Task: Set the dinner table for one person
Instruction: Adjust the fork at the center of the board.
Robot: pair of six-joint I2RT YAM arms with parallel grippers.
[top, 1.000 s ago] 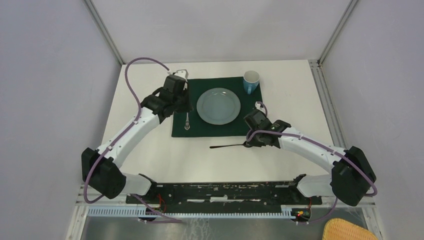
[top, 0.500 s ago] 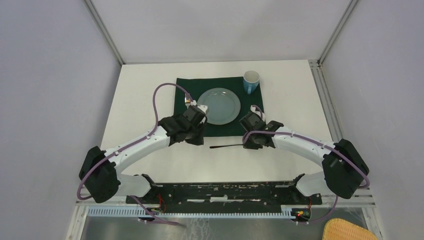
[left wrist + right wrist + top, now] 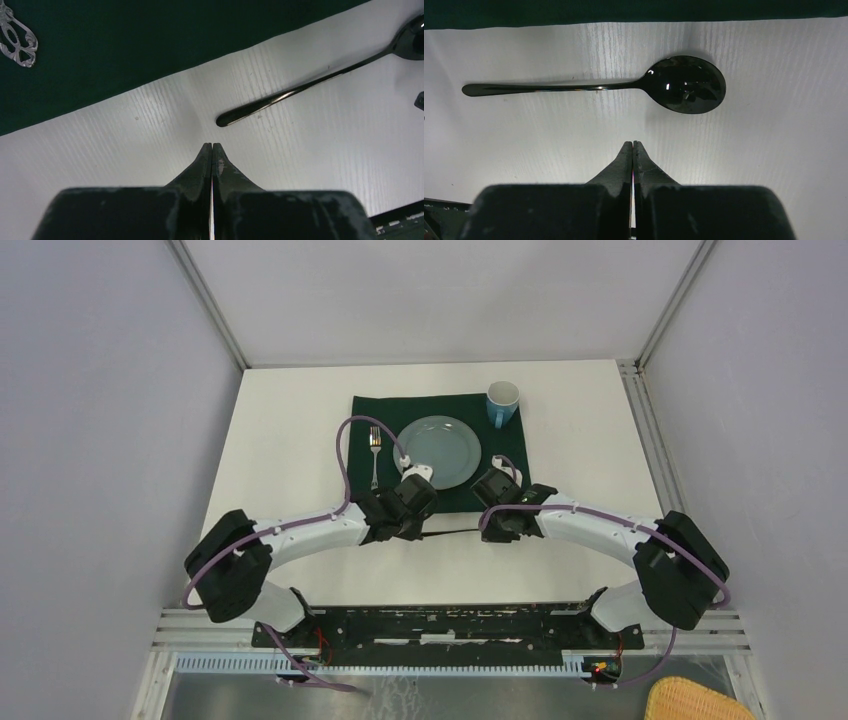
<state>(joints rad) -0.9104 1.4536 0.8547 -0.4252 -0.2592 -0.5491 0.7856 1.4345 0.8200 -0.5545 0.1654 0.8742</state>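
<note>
White dinner table (image 3: pixel 280 440): fills the centre of the top view, grey walls on three sides.
Dark green cloth (image 3: pixel 365 410): upper centre of the table. It carries a grey plate (image 3: pixel 437 452), a fork (image 3: pixel 375 452) left of the plate and a blue mug (image 3: pixel 502 400) at its upper right corner.
Black spoon (image 3: pixel 599 87): on bare tabletop just below the cloth.
Left gripper (image 3: pixel 212 146): clenched, empty, by the spoon's handle tip.
Right gripper (image 3: pixel 632 144): clenched, empty, near the bowl.
</note>
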